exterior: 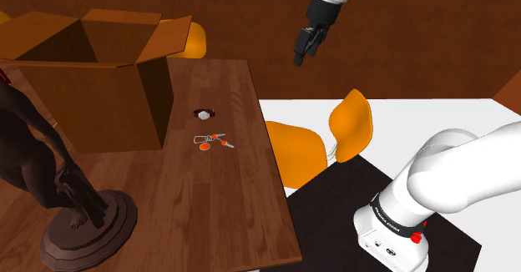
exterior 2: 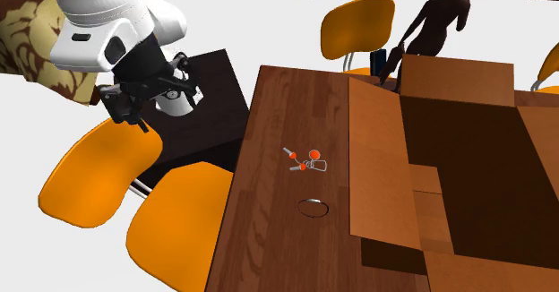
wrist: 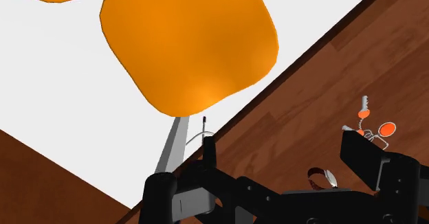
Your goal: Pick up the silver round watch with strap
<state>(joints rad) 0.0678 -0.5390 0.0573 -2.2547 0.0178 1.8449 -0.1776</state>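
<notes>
**Inspector:** Fingers?
**Examiner:** Gripper (exterior: 299,55) is spread wide and holds nothing. It hangs past the wooden table (exterior: 242,195) edge, over the orange chairs (exterior: 296,149).
**Inspector:** Watch?
**Examiner:** Watch (exterior: 204,113) lies on the table. In the shoulder view it is at eight o'clock from the gripper, well apart. The strap seemingly runs nine-to-three.

We find ourselves in a home, seemingly a dining room. Orange chairs (exterior: 351,124) stand below the tool (exterior: 299,59), drawn up to a long wooden worktop (exterior: 242,220) beside it. Farther from the tool, the worktop carries a dark statue (exterior: 42,162) and an open cardboard box (exterior: 92,95). A brown floral pattern (exterior 2: 22,39) shows behind the tool.
</notes>
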